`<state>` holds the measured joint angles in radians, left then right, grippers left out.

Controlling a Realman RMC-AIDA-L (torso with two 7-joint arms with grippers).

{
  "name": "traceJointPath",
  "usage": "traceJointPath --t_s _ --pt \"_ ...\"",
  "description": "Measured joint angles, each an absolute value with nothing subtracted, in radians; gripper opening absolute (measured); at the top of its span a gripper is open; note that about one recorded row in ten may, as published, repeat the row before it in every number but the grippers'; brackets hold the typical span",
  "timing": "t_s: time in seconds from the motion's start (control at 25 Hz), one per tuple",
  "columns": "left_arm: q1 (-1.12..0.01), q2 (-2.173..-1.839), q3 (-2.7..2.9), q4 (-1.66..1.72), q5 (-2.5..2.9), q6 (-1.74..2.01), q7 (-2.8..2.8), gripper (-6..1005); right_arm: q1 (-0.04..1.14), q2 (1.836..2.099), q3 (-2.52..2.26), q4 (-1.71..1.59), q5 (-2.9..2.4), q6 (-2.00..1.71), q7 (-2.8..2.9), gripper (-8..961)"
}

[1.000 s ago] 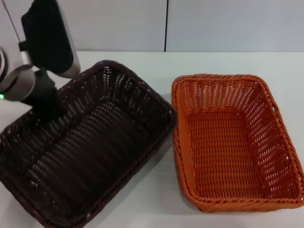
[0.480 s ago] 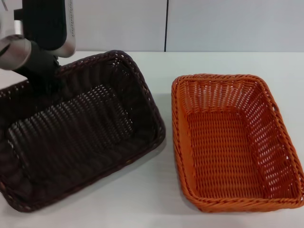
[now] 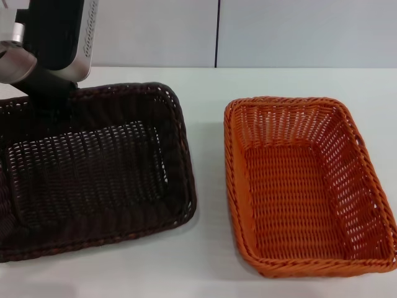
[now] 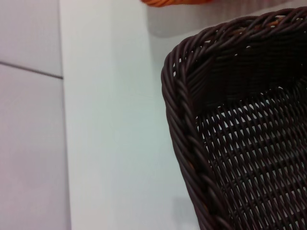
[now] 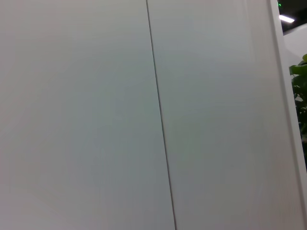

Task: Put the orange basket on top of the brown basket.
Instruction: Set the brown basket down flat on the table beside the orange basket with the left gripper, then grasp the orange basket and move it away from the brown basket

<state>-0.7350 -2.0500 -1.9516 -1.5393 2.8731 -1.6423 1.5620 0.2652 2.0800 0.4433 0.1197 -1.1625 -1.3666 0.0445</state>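
Note:
The brown basket (image 3: 93, 174) is held up, tilted, over the table's left, long side across the head view. My left gripper (image 3: 54, 104) comes down from the upper left onto its far rim and is shut on that rim; the dark fingers blend into the weave. The left wrist view shows a braided corner of the brown basket (image 4: 249, 143) close up, with a sliver of the orange basket (image 4: 177, 2) beyond it. The orange basket (image 3: 298, 186) sits empty on the right, a hand's width from the brown one. My right gripper is out of view; its wrist view shows a wall and some of a green plant at the right edge.
The white table (image 3: 205, 261) shows bare surface between the baskets and along the front edge. A pale panelled wall (image 3: 279, 31) runs behind the table. The left arm's grey and black body (image 3: 56, 31) stands over the far left corner.
The brown basket has swung with my left gripper, from a diagonal, tilted pose to nearly square, still held up and tilted, and shifted left. The orange basket has not moved.

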Motion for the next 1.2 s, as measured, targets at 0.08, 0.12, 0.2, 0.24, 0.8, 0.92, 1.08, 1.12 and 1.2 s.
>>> traceJointPath --t_s 0.08,0.12,0.2,0.24,0.8,0.92,1.08,1.12,1.2 --pt "-0.741 -2.049 -1.952 -1.536 2.873 -1.653 1.573 242 0.267 2.080 0.444 0.120 -1.163 -1.367 0.044 697" --pt "-0.741 -2.049 -1.952 -1.536 2.873 -1.653 1.573 240 0.267 2.080 0.444 0.120 -1.163 -1.366 0.044 696" --pt "-0.752 -2.048 -1.954 -1.517 2.872 -1.669 1.618 235 0.268 2.080 0.444 0.120 -1.163 -1.366 0.044 696" --pt "-0.752 -2.048 -1.954 -1.517 2.872 -1.669 1.618 235 0.268 2.080 0.445 0.120 -1.163 -1.365 0.044 695" --pt "-0.849 -2.059 -1.916 -1.262 2.885 -1.521 1.577 229 0.268 2.080 0.439 0.120 -1.163 -1.365 0.044 691" --pt "-0.872 -2.059 -1.889 -1.206 2.889 -1.468 1.538 228 0.269 2.080 0.437 0.120 -1.164 -1.365 0.044 691" --pt "-0.866 -2.061 -1.844 -1.201 2.883 -1.401 1.537 280 0.273 2.079 0.434 0.118 -1.167 -1.365 0.044 689" --pt "-0.866 -2.061 -1.844 -1.201 2.883 -1.401 1.537 329 0.274 2.078 0.434 0.117 -1.168 -1.364 0.044 689" --pt "-0.863 -2.064 -1.816 -1.188 2.882 -1.348 1.537 403 0.274 2.078 0.434 0.116 -1.169 -1.361 0.044 689"
